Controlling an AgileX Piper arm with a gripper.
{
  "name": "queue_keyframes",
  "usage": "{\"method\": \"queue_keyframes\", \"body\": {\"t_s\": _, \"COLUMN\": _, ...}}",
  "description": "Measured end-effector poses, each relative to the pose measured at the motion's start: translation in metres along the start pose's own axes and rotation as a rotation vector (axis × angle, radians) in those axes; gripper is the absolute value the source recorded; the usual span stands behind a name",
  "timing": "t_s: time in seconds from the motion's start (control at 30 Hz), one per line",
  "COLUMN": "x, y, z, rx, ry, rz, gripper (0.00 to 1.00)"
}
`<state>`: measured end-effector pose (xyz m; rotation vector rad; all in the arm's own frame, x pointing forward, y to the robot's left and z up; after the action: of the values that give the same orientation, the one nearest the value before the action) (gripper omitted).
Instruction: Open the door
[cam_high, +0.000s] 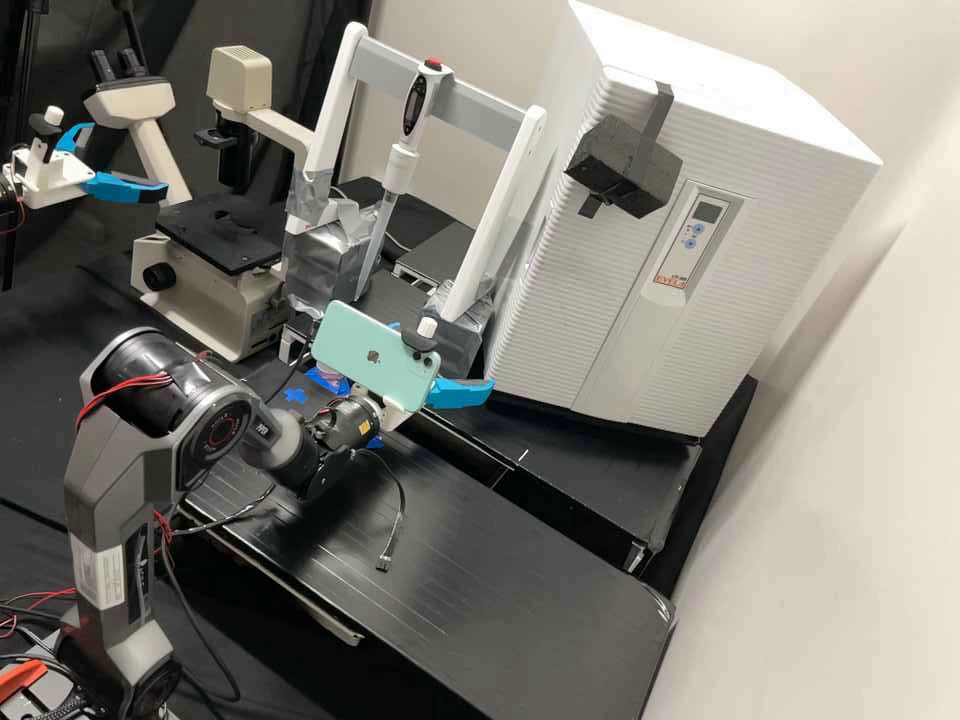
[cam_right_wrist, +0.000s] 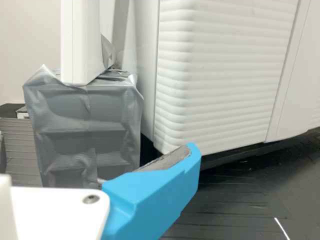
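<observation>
Curtain (cam_high: 310, 35) of dull black fabric is hanging behind a glossy black table (cam_high: 520, 590); a smooth, pale wall (cam_high: 850, 540) is rising rightward. Left to right, an angular cream-and-black microscope (cam_high: 210, 295) is standing, the white gripper (cam_high: 444, 355) is holding its bright blue fingers wide apart, and a ribbed white door (cam_high: 590, 290) is fronting a boxy white cabinet (cam_high: 740, 95).

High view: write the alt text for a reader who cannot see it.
A dark grey robot arm carrying a mint-green phone stands before a large white cabinet, its door apparently shut, with a dark block strapped on its front. Behind the arm stand a microscope and a white frame.
</observation>
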<state>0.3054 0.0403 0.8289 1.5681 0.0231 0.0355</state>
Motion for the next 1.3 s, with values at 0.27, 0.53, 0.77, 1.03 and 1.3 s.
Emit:
{"method": "queue_keyframes", "body": {"t_s": 0.27, "x": 0.0, "y": 0.0, "z": 0.0, "rx": 0.0, "ry": 0.0, "rz": 0.0, "gripper": 1.0}}
{"method": "queue_keyframes", "body": {"t_s": 0.53, "x": -0.023, "y": 0.04, "z": 0.008, "rx": 0.068, "ry": 0.005, "rz": 0.092, "gripper": 1.0}}
{"method": "queue_keyframes", "body": {"t_s": 0.77, "x": -0.027, "y": 0.089, "z": -0.016, "rx": 0.109, "ry": 0.101, "rz": 0.256, "gripper": 1.0}}
{"method": "queue_keyframes", "body": {"t_s": 1.03, "x": -0.007, "y": 0.125, "z": -0.042, "rx": 0.115, "ry": 0.104, "rz": 0.301, "gripper": 1.0}}
{"method": "queue_keyframes", "body": {"t_s": 1.3, "x": 0.009, "y": 0.141, "z": -0.054, "rx": 0.13, "ry": 0.098, "rz": 0.329, "gripper": 1.0}}
